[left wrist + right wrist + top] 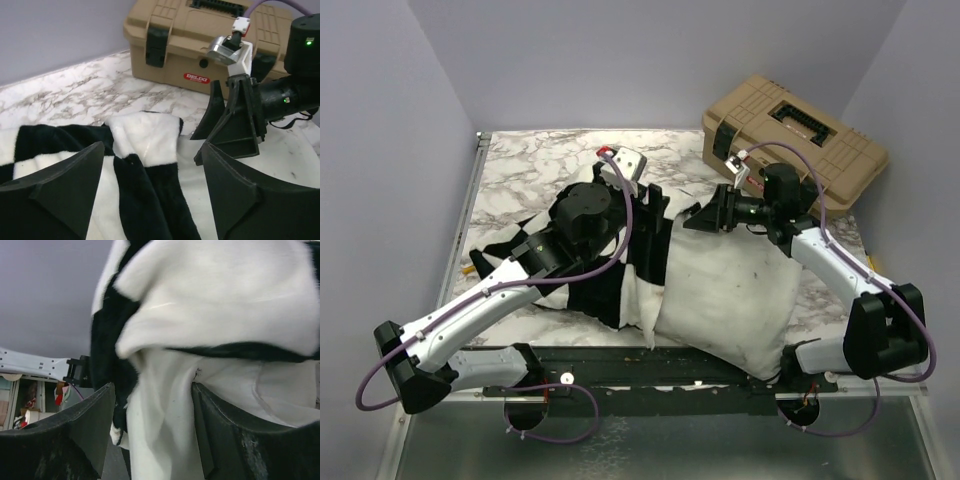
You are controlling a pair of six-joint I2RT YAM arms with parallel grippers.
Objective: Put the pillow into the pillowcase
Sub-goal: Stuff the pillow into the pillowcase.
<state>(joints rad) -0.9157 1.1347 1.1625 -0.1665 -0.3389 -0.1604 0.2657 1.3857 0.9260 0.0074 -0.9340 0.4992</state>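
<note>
The white pillow [725, 290] lies at the table's front centre and right. The black-and-white checked pillowcase [620, 275] is bunched against its left side. My left gripper [645, 205] hovers open over the pillowcase's far edge. In the left wrist view it [154, 150] has the pillowcase [135, 175] lying below, with nothing between the fingers. My right gripper [708, 216] is at the pillow's far edge. In the right wrist view its jaws [152, 386] stand apart around a fold of pillow [165, 430], the right finger touching it, with the pillowcase [210, 295] draped above.
A tan toolbox [795, 135] stands at the back right, close behind the right wrist, and also shows in the left wrist view [200, 40]. The marble tabletop [530, 170] is bounded by grey walls on three sides.
</note>
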